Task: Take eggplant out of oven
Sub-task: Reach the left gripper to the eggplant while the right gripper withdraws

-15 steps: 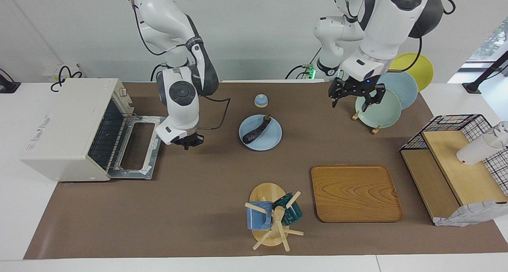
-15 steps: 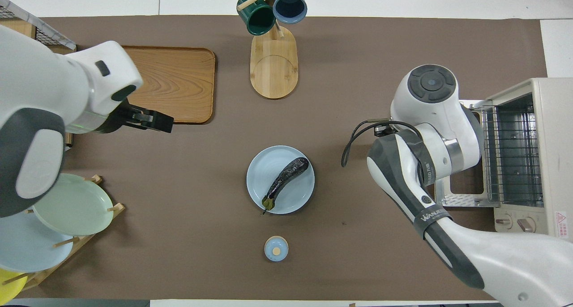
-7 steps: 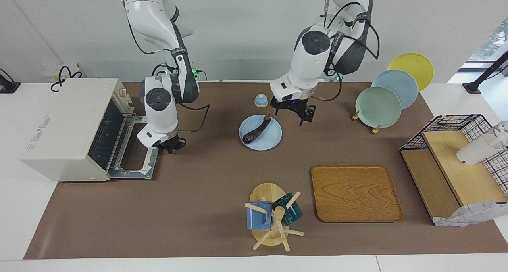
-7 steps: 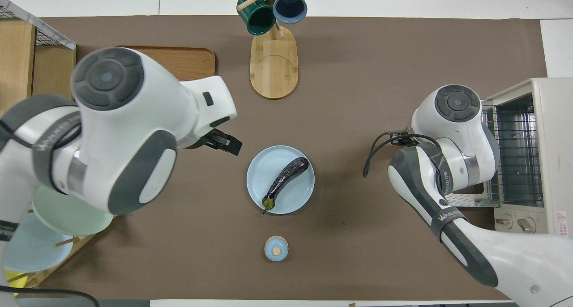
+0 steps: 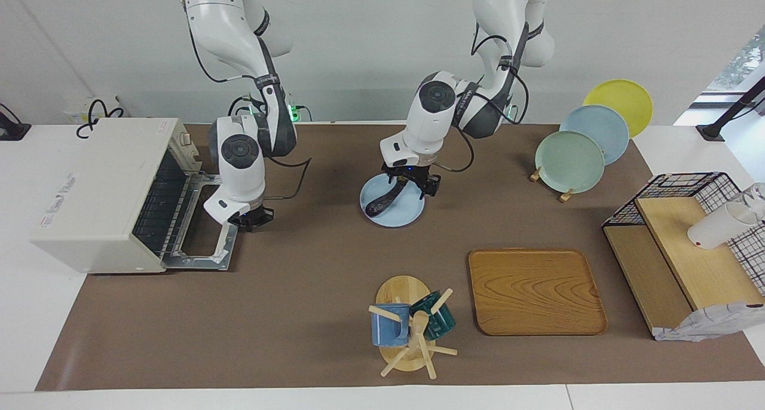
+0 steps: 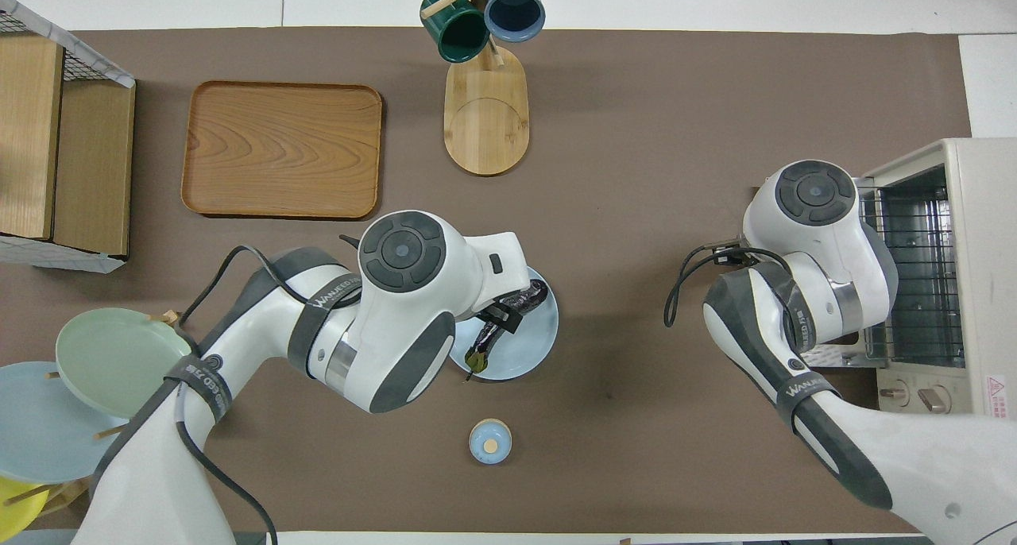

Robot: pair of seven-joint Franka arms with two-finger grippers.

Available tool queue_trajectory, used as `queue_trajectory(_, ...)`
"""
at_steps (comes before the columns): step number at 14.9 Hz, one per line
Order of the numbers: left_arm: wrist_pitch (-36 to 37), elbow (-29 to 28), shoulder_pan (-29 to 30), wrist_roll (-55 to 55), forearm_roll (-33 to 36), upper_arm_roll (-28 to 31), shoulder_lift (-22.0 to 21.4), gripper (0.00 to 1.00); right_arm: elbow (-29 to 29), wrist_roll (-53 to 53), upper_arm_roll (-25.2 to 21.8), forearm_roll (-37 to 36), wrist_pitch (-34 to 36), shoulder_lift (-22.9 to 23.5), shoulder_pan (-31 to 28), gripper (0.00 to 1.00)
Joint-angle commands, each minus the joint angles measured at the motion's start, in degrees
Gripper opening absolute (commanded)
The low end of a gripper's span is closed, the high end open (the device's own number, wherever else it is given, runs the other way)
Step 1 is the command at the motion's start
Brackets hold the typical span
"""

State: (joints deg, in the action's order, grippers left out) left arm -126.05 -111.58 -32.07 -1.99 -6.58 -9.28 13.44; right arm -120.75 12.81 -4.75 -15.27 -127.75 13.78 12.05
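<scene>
The eggplant [image 5: 379, 205] lies dark and glossy on a light blue plate [image 5: 407, 214] in the middle of the table, outside the oven [image 5: 95, 195]. It also shows in the overhead view [image 6: 531, 295]. The off-white oven stands at the right arm's end with its door [image 5: 203, 226] folded down flat and its rack bare. My left gripper [image 5: 411, 186] is low over the plate, open, with a finger on either side of the eggplant's middle. My right gripper [image 5: 251, 220] hangs over the outer edge of the oven door.
A small blue lidded pot [image 6: 490, 441] sits nearer to the robots than the plate. A wooden tray [image 5: 536, 290] and a mug tree [image 5: 409, 326] lie farther out. A plate rack [image 5: 571, 162] and a wire shelf [image 5: 687, 242] stand at the left arm's end.
My left gripper has swung from near the wooden tray to the blue plate and come down around the eggplant. My right gripper has moved toward the oven door. The eggplant has not moved.
</scene>
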Motion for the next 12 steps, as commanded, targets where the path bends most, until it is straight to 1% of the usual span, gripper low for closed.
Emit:
queue_trajectory(1, -4.2, -0.22, -1.6, 0.76, -1.24, 1.02, 2.9, 1.0, -2.03, -1.39, 0.79, -1.6, -1.54, -1.73, -1.32, 0.0)
queue_trajectory(4, -5.34, -0.39, -2.73, 0.94, -1.24, 1.02, 4.31, 1.0, -1.94, -2.35, 0.7, -2.47, -0.58, -1.82, -1.76, 0.0)
queue_trajectory(6, -6.05, -0.57, -3.7, 1.03, -1.24, 1.02, 4.49, 1.0, -1.33, -4.19, 0.79, -3.27, 1.44, -2.08, -2.29, 0.0)
queue_trajectory(9, -6.4, -0.66, -3.88, 0.94, -1.24, 1.02, 4.58, 1.0, 1.39, -7.97, 0.7, -3.19, 5.65, -3.31, -2.73, 0.0)
queue_trajectory(12, -7.71, -1.09, -4.67, 0.85, -1.24, 1.02, 4.84, 1.0, 4.55, -12.88, 0.7, -3.18, 9.44, -5.68, -5.27, 0.0)
